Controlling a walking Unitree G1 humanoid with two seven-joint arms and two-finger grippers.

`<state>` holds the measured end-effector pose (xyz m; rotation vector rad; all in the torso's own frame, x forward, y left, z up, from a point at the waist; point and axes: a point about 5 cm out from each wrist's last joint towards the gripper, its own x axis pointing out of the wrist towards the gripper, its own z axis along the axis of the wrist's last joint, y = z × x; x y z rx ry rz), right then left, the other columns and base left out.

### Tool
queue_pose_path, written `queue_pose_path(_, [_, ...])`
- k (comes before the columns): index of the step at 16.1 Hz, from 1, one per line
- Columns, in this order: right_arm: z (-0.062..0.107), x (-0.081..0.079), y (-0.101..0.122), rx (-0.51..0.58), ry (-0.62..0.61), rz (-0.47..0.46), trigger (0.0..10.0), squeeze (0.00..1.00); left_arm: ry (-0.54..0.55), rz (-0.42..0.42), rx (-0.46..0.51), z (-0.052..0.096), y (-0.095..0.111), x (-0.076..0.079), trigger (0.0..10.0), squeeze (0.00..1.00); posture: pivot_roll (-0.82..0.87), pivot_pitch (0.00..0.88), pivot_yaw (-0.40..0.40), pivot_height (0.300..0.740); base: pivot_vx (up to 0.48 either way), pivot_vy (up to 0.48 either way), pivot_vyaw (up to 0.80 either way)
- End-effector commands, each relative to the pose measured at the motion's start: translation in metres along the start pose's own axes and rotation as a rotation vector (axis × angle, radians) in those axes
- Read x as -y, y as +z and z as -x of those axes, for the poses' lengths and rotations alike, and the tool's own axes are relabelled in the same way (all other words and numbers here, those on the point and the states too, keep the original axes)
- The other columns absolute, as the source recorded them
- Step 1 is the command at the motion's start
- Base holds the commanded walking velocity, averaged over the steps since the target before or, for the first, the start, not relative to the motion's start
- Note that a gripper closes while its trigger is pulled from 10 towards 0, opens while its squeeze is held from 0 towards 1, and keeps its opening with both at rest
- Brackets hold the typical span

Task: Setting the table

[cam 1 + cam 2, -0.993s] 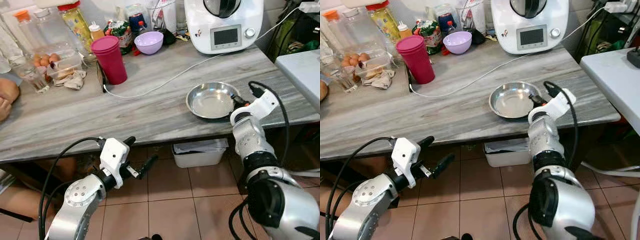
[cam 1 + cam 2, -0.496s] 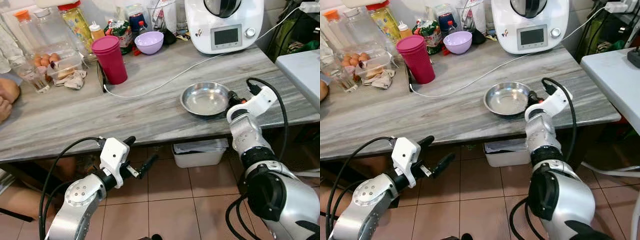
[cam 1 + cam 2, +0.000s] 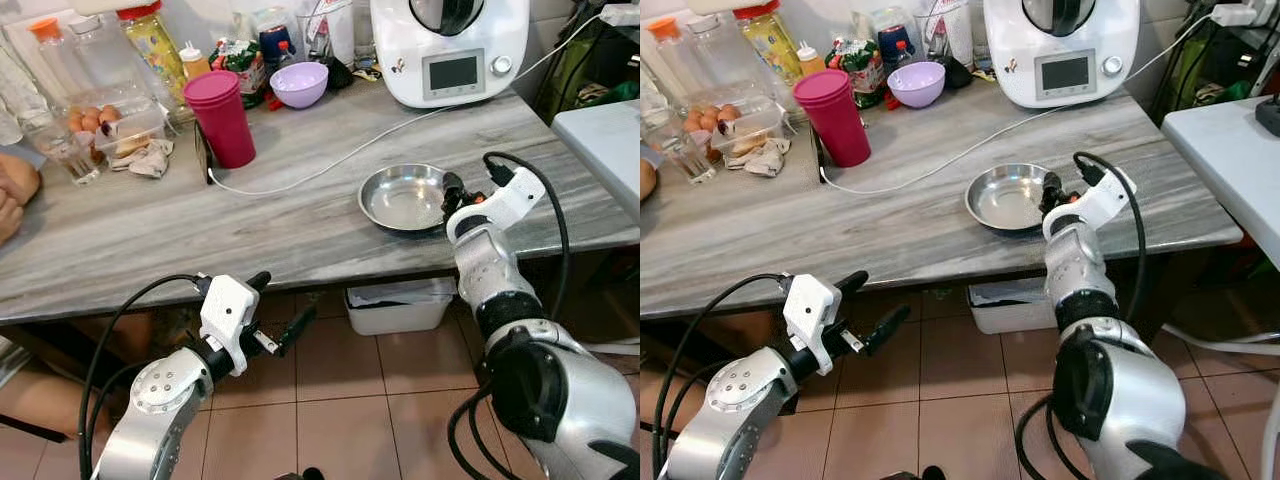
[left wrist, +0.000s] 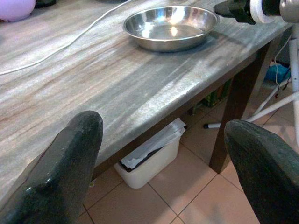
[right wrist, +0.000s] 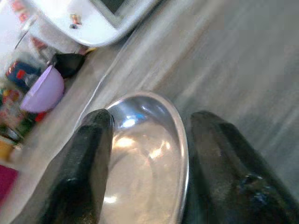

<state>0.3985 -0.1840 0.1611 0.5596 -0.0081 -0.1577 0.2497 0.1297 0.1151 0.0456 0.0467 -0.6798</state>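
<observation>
Bowl (image 3: 403, 199) rim sits between fingers (image 5: 88, 158) of our right tool (image 3: 447, 196), open around it, near counter (image 3: 150, 250) front edge. Left tool (image 3: 278, 308) wide open, idle just off counter edge. We judge setting barely begun: bowl unplaced. Nearby: cable (image 3: 330, 160), pink cup (image 3: 220, 118), purple bowl (image 3: 298, 84), white appliance (image 3: 447, 48).

A shiny silver steel bowl (image 3: 404, 197) sits at centre right on a grey, streaked wood-grain table (image 3: 150, 235). At upper left stand a magenta cup (image 3: 220, 117) and a lilac bowl (image 3: 298, 84). The floor tiles (image 3: 330, 410) below are salmon-pink.
</observation>
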Motion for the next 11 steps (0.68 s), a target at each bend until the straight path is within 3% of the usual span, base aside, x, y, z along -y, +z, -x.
queue_pose_path(1, [0.003,-0.004,0.007,0.072,0.049,0.129,10.0,1.00,0.033,-0.011,0.002,0.001,0.001,-0.006,10.0,0.00,-0.11,0.093,0.156,0.740,0.000,0.000,0.00])
queue_pose_path(5, [0.024,0.001,0.020,0.235,0.120,0.399,10.0,1.00,0.052,0.004,0.023,-0.003,0.002,-0.006,10.0,0.00,-0.13,0.082,0.153,0.740,0.000,0.000,0.00])
queue_pose_path(6, [0.026,0.001,0.020,0.244,0.122,0.412,10.0,1.00,0.053,0.004,0.024,-0.004,0.003,-0.006,10.0,0.00,-0.13,0.082,0.153,0.740,0.000,0.000,0.00])
queue_pose_path(8, [0.045,0.000,0.025,0.308,0.145,0.503,10.0,1.00,0.103,-0.005,0.049,-0.008,0.006,-0.011,10.0,0.00,-0.15,0.068,0.151,0.740,0.000,0.000,0.00])
queue_pose_path(11, [0.073,-0.005,0.018,0.311,0.180,0.571,10.0,1.00,0.194,0.005,0.039,-0.008,0.001,-0.018,10.0,0.00,-0.16,0.052,0.136,0.740,0.000,0.000,0.00])
